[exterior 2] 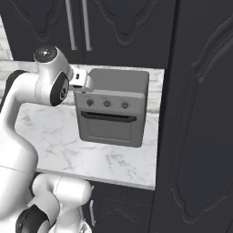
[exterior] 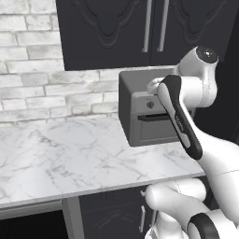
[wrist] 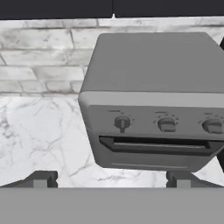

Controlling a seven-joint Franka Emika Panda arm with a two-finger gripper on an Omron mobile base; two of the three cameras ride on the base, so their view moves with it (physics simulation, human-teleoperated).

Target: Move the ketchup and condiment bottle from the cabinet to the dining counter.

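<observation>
- The hand (wrist: 112,179) sits nearest the camera in the hand view, its two dark fingertips (wrist: 41,178) set wide apart with nothing between them: it is open and holds nothing.
- Just beyond the hand lies the marble worktop (exterior: 70,154) against the brick wall, white with grey veins.
- On that worktop stands a grey toaster oven (exterior 2: 111,107) with three knobs and a dark door handle, directly ahead of the hand and a little below its line of sight.
- Behind the oven runs the pale brick wall (exterior: 32,74).
- Above and behind the oven hangs the cabinet (exterior: 140,28), dark charcoal with carved doors and two long silver bar handles (exterior: 147,25); both doors are closed.
- The ketchup and the condiment bottle presumably sit inside, behind those closed doors, and cannot be seen.
- The relation that counts: the cabinet handles lie up and forward of the hand, their long axis vertical, so the hand likely must rise above the oven and close across a bar to pull a door open.
- A tall dark pantry cupboard (exterior 2: 200,113) stands to the right of the oven.
</observation>
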